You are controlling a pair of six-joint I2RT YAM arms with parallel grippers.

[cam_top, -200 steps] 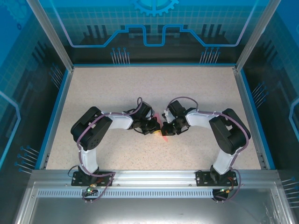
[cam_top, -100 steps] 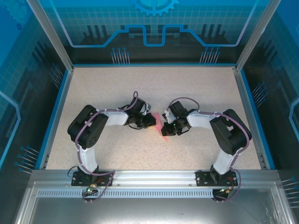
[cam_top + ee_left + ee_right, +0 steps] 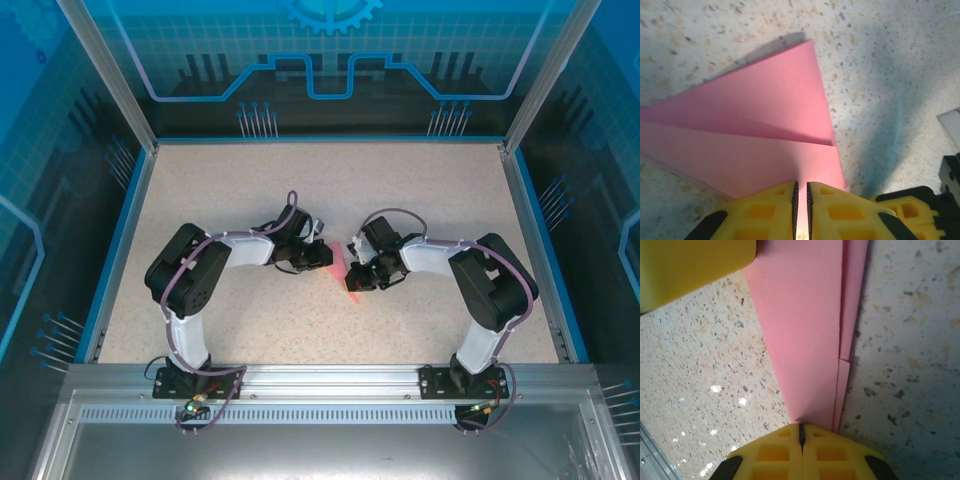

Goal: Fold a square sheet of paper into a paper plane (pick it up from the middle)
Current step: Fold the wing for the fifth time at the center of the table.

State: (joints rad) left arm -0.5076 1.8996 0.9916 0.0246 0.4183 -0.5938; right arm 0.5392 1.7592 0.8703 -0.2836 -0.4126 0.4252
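Your left hand and right hand meet in the middle of the speckled surface. Only the right hand is clamped on the tip of the paper plane, which sits low between them. Its folded pink layers overlap along a crease. You have open room on every side, out to the blue rim.

The left arm and right arm are showing white shells between bulky black joints, with mauve cables looping along them. The left hand and right hand are showing yellow fingers with square hollow pockets and dark ribbed inner faces.
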